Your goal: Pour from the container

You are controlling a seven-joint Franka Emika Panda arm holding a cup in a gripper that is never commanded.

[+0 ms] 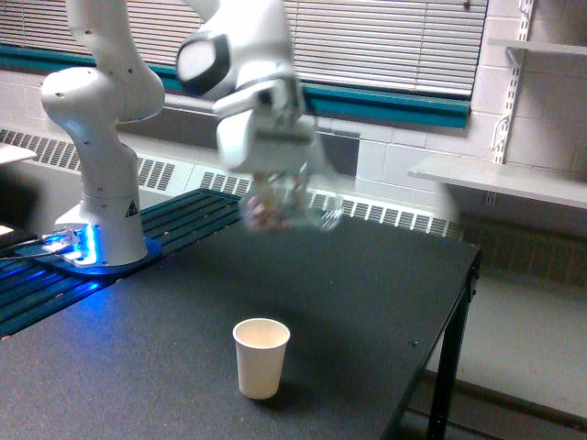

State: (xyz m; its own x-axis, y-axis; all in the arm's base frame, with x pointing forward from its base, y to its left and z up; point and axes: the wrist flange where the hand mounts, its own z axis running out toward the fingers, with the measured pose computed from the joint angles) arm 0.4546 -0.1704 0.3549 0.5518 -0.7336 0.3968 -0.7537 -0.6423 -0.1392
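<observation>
Clear container (292,203), gripped by the claw (275,179), hangs tilted at 12 o'clock above the paper cup (261,357), not yet positioned for pouring.

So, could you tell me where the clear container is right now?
In the exterior view the container hangs blurred in the gripper, mid-frame, above the table and higher than the paper cup.

White rounded arm (101,101), grey joint cap, black triangle mark by base (103,249), blue glow there.
</observation>
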